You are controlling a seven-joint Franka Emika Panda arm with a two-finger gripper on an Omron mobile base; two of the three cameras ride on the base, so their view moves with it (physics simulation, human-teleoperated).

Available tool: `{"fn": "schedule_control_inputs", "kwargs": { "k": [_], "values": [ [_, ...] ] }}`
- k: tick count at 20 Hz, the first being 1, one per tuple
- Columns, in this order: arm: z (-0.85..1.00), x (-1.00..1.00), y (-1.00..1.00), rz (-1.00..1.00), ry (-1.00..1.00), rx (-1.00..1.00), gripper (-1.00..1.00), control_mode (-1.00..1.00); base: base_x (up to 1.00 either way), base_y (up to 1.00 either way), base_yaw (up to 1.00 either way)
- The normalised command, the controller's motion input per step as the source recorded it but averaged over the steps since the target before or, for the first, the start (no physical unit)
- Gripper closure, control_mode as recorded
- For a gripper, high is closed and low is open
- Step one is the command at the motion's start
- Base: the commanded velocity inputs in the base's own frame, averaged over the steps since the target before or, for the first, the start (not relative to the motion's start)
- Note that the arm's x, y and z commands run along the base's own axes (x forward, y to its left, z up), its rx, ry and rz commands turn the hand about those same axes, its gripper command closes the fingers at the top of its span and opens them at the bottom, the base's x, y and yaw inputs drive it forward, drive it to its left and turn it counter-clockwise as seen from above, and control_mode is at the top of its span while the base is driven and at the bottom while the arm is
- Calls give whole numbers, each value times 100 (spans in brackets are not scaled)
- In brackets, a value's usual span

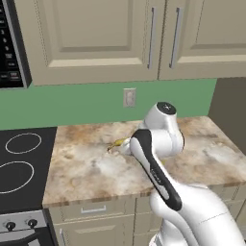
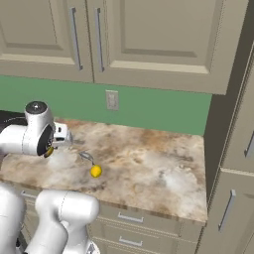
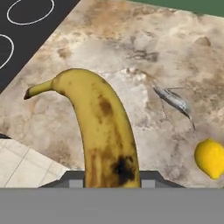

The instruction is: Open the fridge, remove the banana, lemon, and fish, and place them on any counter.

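Note:
My gripper (image 3: pixel 111 178) is shut on the banana (image 3: pixel 103 127), a yellow fruit with brown spots, and holds it over the speckled counter (image 3: pixel 109 48). The banana's tip (image 1: pixel 115 143) sticks out left of the arm above the counter (image 1: pixel 86 168). To the right on the counter lie the thin silver-grey fish (image 3: pixel 175 101) and the round yellow lemon (image 3: pixel 210 158). In the right base view the lemon (image 2: pixel 95 171) and the fish (image 2: pixel 87 157) lie just right of the hand, and a bit of the banana (image 2: pixel 49 151) shows under it. The fridge is out of view.
A black cooktop (image 1: pixel 21 158) with ring marks adjoins the counter on the left. Beige wall cabinets (image 1: pixel 96 38) hang above, and a tall beige cabinet (image 2: pixel 238 163) bounds the counter on the right. An outlet (image 1: pixel 129 97) sits on the green wall.

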Motion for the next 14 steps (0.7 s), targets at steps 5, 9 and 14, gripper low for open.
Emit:
{"fn": "schedule_control_inputs", "kwargs": {
  "k": [5, 9, 14],
  "values": [
    [-86, 100, 69, 14, 19, -4, 100, -100, 0, 0, 0],
    [-97, 92, 57, 11, 15, -8, 100, -100, 0, 0, 0],
    [-78, 71, 35, 6, 3, -9, 100, -100, 0, 0, 0]
  ]
}}
